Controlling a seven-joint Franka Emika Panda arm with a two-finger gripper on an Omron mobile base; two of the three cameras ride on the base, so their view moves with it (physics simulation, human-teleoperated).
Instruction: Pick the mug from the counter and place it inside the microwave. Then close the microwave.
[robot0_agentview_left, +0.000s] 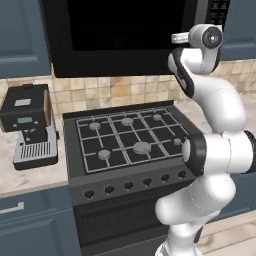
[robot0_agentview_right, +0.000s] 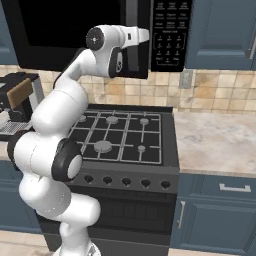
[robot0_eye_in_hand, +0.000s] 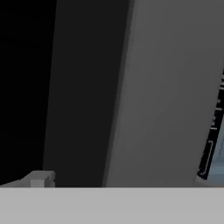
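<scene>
Your gripper (robot0_agentview_right: 146, 35) is raised against the microwave (robot0_agentview_left: 120, 35), jaws spread wide and holding nothing. Right in front of it you see the wide black door with a grey vertical handle (robot0_eye_in_hand: 170, 92); the white-labelled keypad (robot0_agentview_right: 170, 32) sits just beyond.

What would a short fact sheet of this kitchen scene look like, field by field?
Setting: simulated kitchen
Microwave: black, mounted above the stove, keypad on its right side
Stove: black gas top, burners bare
Coffee machine: on the counter, left of the stove
Counter: beige stone, right of the stove
Arm: white, raised with its hand up at the microwave front
Fingers: spread wide, holding nothing
</scene>
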